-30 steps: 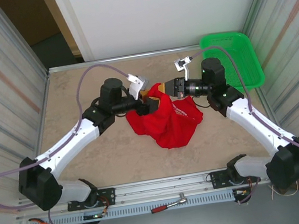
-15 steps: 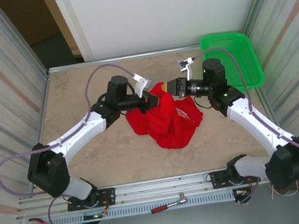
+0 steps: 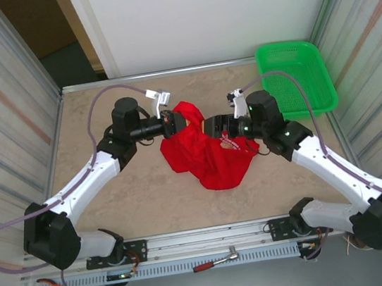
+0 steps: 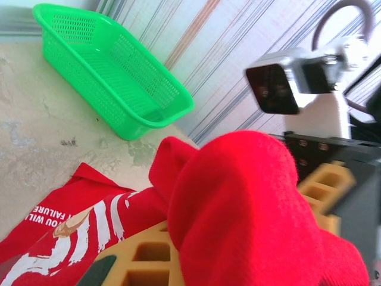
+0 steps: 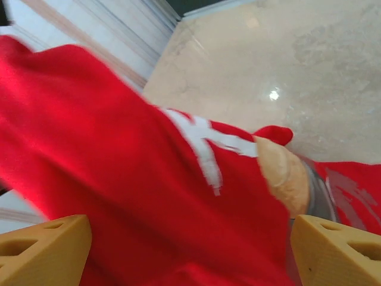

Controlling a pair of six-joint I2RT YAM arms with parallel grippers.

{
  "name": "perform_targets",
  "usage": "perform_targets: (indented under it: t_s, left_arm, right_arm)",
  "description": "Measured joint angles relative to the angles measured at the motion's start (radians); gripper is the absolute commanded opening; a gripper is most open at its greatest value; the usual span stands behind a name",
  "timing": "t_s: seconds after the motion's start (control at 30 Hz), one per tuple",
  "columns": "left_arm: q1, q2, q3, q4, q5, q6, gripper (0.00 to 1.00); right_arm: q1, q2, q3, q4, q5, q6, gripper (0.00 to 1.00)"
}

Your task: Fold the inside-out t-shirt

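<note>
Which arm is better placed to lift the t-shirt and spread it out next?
Left, probably. The left gripper is shut on a bunch of the red t-shirt, while the right gripper stands open, with cloth loose between its fingers and nothing gripped.

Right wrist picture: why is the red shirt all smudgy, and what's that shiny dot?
Right wrist view: the t-shirt sits very close to the lens and blurs; the dot is light glare on the table. Left wrist view: basket sharp, near cloth soft.
</note>
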Motion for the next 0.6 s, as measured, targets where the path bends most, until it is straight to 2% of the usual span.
perform_targets:
  t_s: [0.2, 0.6]
  left_arm:
    - [0.000, 0.020, 0.014, -0.037, 0.000, -0.007, 0.00]
    - [0.000, 0.048, 0.080, -0.143, -0.002, 0.002, 0.00]
  right_arm:
    - [0.050, 0.026, 0.021, -0.001, 0.078, 0.000, 0.85]
    - [0.106, 0.096, 0.080, -0.003, 0.132, -0.024, 0.82]
